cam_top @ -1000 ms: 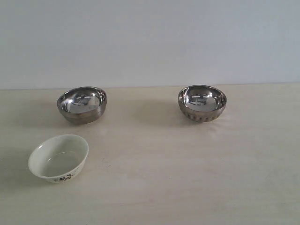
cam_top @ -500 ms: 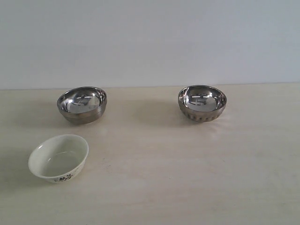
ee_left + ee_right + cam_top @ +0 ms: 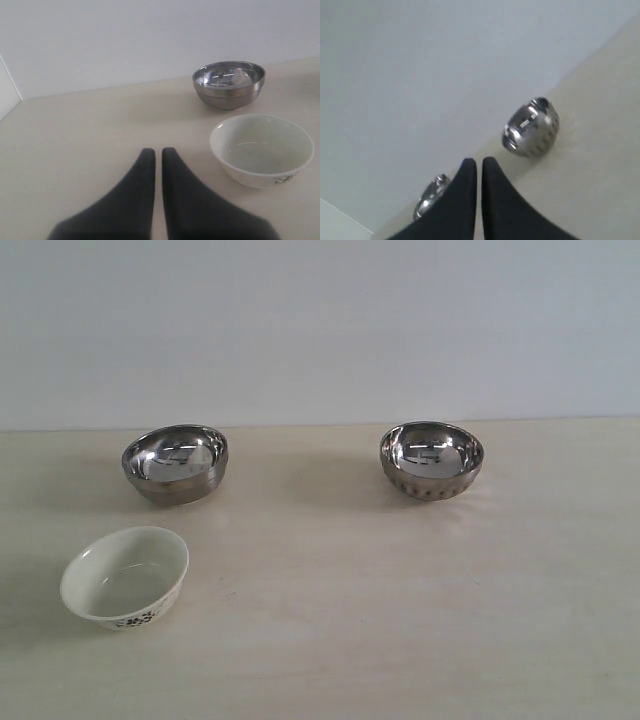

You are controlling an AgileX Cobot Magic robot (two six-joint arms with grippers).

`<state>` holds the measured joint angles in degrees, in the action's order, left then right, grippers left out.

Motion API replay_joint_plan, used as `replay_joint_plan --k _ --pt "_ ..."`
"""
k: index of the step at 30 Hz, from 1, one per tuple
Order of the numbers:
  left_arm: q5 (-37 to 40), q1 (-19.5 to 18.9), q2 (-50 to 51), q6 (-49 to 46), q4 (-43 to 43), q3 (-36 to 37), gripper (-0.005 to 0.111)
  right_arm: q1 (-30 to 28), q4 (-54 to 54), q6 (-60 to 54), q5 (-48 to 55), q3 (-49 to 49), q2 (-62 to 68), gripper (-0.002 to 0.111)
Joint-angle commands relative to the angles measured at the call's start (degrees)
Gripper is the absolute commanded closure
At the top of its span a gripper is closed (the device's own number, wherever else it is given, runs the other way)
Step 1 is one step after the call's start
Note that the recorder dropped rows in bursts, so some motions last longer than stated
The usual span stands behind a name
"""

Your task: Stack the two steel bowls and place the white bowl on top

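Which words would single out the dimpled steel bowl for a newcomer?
On the pale tabletop, look at the far edge, where two shiny round steel bowls stand apart. The dimpled steel bowl is the right one; the left steel bowl is plain.

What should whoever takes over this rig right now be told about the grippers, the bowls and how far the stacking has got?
Grippers: the left gripper and the right gripper are both shut and empty, clear of every bowl.
Bowls, exterior view: the plain steel bowl is far left on the table, the dimpled steel bowl far right, the white bowl near left. All stand apart.
Done: nothing.
Left: nest one steel bowl in the other, then set the white bowl on top.
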<state>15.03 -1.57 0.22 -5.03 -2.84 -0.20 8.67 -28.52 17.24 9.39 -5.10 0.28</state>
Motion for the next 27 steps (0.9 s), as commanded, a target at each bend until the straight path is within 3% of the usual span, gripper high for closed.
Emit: replay_joint_plan --k 1,5,12,14,19,27 --pt "-0.5 -0.2 -0.2 0.6 0.5 0.2 0.103 0.0 -0.4 -7.9 0.4 -12.2 7.9 0.108" --pt "-0.5 -0.2 -0.2 0.6 0.5 0.2 0.103 0.0 -3.5 -17.2 6.9 -23.3 20.1 0.108" --pt "-0.5 -0.2 -0.2 0.6 0.5 0.2 0.103 0.0 -25.1 -43.0 19.3 -41.1 43.0 0.108" --pt "-0.5 -0.2 -0.2 0.6 0.5 0.2 0.103 0.0 -28.6 -48.6 22.7 -45.2 48.7 0.103" --pt "-0.5 -0.2 -0.2 0.6 0.5 0.2 0.103 2.2 -29.4 -51.9 28.7 -55.0 62.4 0.081" --pt "-0.5 -0.2 -0.2 0.6 0.5 0.2 0.103 15.6 -21.8 -48.9 24.0 -67.7 82.0 0.080"
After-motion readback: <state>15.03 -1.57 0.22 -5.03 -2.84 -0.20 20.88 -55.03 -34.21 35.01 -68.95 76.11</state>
